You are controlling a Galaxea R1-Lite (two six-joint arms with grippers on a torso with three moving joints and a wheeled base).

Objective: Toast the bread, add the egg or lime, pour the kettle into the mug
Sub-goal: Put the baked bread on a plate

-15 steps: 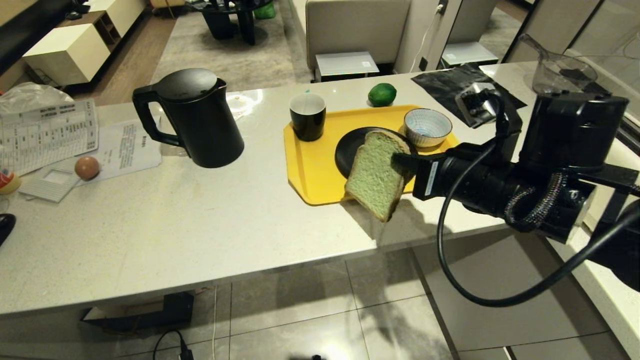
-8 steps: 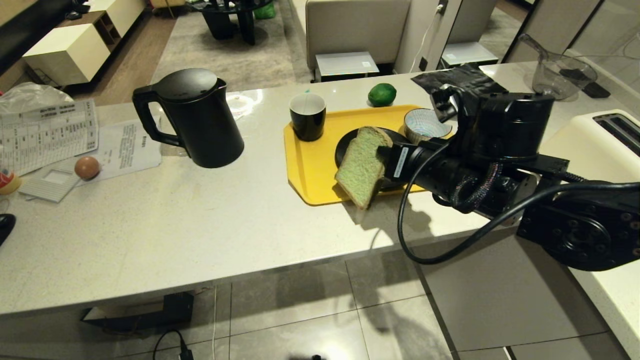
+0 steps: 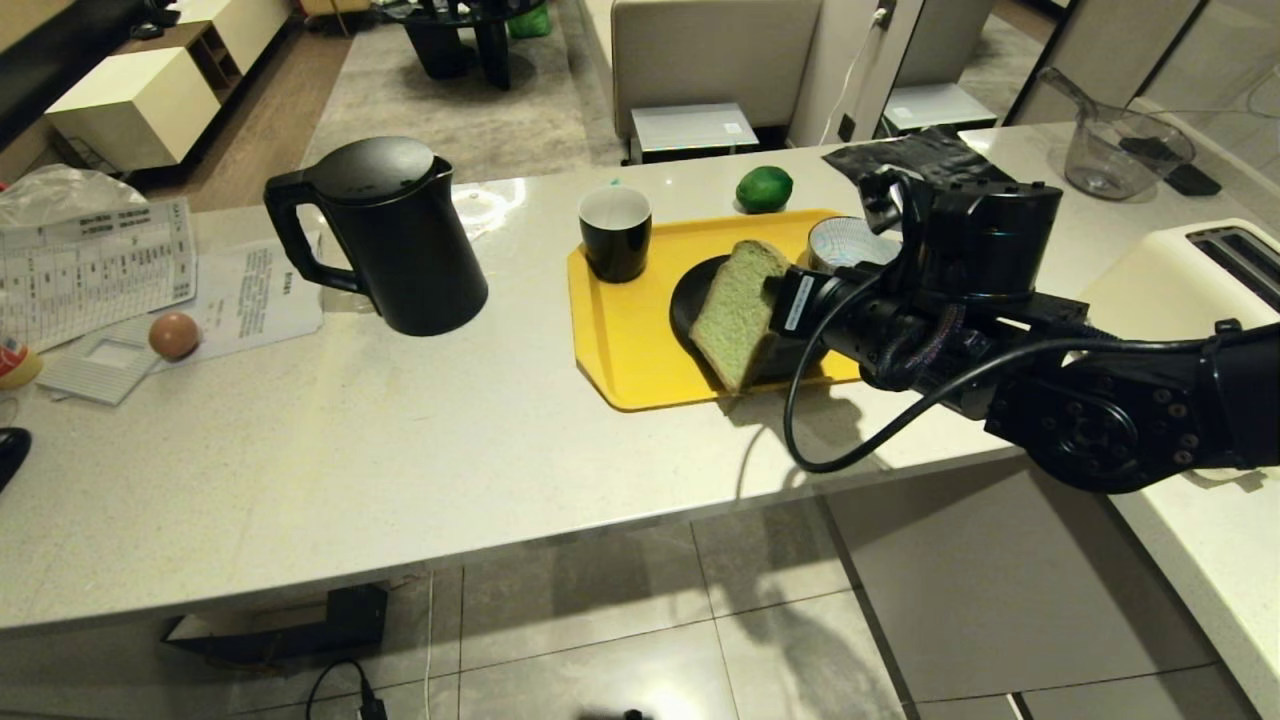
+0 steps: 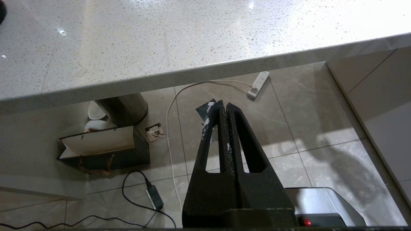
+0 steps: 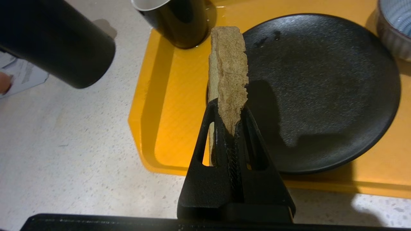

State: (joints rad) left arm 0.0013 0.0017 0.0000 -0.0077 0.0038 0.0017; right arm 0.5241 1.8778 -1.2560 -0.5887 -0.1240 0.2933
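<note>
**Over the plate: bread pinched by one edge**

Above the black plate (image 3: 700, 300) on the yellow tray (image 3: 620, 340), held on edge in the right gripper (image 5: 231, 128), clamped tight on the crust of the bread (image 3: 738, 312). Green crumb facing the kettle side, lower corner hanging just over the tray's near rim. Thin pinch on soft crumb, seen edge-on in the right wrist view; crust ragged right beside the pads.

Likely trouble: tearing or slipping out at that narrow grip if swung fast, since most of the slice hangs free of the jaws. Also a tilted drop, landing half on the plate rim and half on the tray, or leaning against the mug (image 3: 615, 235), which stands near on the tray's far corner. Striped bowl (image 3: 845, 243) close behind the wrist, open to a knock from the arm.

Lime (image 3: 764, 188) off the tray on the counter (image 3: 400, 450); kettle (image 3: 385, 235) well apart to the left; toaster (image 3: 1200, 270) at the right.

Left gripper (image 4: 221, 110) parked below the counter edge, fingers together, empty.
</note>
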